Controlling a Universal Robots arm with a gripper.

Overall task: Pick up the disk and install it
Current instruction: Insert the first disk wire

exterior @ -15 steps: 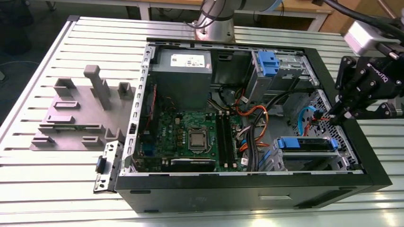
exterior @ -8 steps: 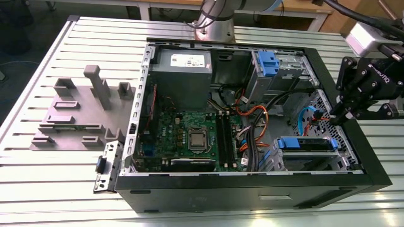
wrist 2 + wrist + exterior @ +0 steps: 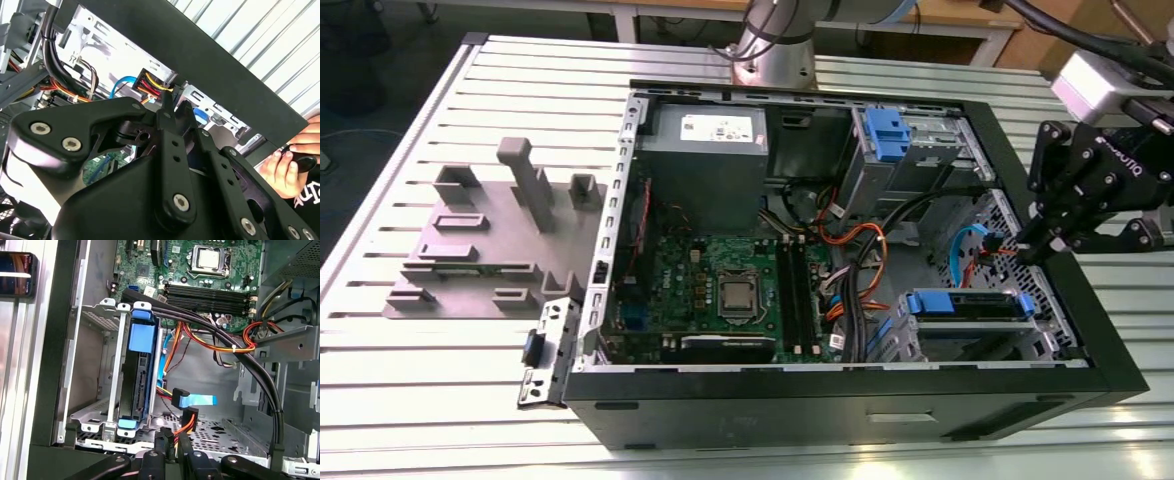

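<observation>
The disk lies in the drive cage at the front corner of the open computer case, on the exterior view's right, its blue carrier rails showing. In the first wrist view the disk stands edge-on in the metal cage under a blue carrier tab. My gripper hangs over the top of the case's wall, behind the cage and apart from the disk. Its black fingers sit close together, slightly open, beside a black power plug with orange and yellow wires. In the second wrist view the gripper points at those wires.
A blue flat data cable ends loose near the plug. Thick black cables cross above the cage. The motherboard, power supply and a blue latch fill the case. A grey fixture sits outside. A person's hand rests beyond the case wall.
</observation>
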